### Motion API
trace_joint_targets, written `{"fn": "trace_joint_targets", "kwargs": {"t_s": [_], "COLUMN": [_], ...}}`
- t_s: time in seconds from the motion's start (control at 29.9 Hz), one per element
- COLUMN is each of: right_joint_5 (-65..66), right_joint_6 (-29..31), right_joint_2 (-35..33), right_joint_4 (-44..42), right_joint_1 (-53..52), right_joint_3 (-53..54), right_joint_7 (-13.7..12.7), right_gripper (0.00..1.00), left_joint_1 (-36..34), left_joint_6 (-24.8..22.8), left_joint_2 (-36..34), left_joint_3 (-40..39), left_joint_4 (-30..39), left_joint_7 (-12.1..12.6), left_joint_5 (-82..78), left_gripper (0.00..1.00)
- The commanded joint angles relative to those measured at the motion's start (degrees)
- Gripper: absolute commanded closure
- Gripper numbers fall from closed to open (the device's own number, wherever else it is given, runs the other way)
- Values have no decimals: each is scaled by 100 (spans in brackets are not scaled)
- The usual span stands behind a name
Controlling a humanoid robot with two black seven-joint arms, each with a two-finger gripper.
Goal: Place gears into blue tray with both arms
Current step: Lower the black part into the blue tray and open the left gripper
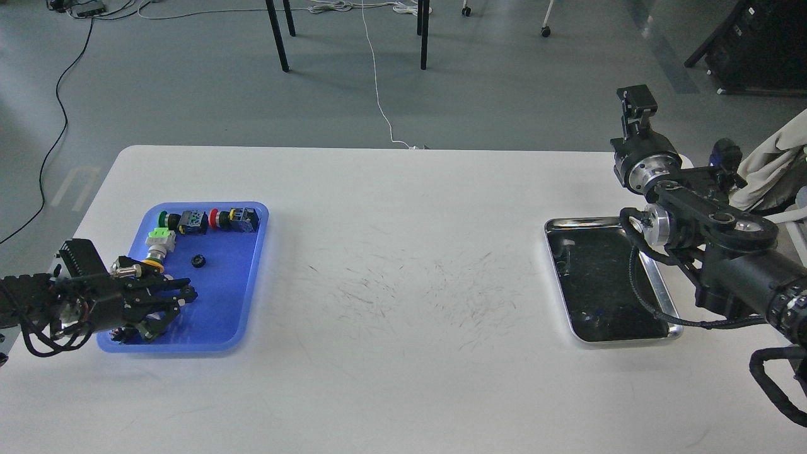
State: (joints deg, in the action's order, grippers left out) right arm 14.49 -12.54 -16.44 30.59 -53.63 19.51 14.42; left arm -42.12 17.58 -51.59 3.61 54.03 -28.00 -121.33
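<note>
Head view: one gear is being shown lying inside the blue tray, apart from the left gripper, whose fingers are being held nearly closed and empty, while the right gripper cannot be judged

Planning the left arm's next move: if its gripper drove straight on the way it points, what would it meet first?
Likely the blue tray's floor; the left gripper points down and right, the gear off its line. Height unclear.
</note>
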Motion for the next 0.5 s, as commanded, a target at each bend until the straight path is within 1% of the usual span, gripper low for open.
{"fn": "trace_joint_targets", "kwargs": {"t_s": [0.0,0.13,0.2,0.23,0.3,0.47], "right_joint_5": [1,1,1,1,1,1], "right_joint_6": [6,-3,-3,-3,-3,6], "right_joint_2": [1,1,1,1,1,1], "right_joint_4": [0,0,0,0,0,0], "right_joint_1": [1,10,10,10,10,10], "right_joint_3": [1,1,1,1,1,1], "right_joint_7": [-1,-1,-1,-1,-1,-1], "right_gripper": [3,3,3,3,3,3], "left_joint_1": [2,2,2,2,2,-7], "left_joint_6": [0,-9,0,0,-9,-9], "left_joint_2": [26,35,35,35,35,61], "left_joint_3": [0,0,0,0,-9,-9], "left_joint_4": [-15,-15,-15,-15,-15,-24], "left_joint_7": [0,0,0,0,0,0], "left_joint_5": [4,13,13,21,30,118], "left_gripper": [90,89,87,86,78,71]}}
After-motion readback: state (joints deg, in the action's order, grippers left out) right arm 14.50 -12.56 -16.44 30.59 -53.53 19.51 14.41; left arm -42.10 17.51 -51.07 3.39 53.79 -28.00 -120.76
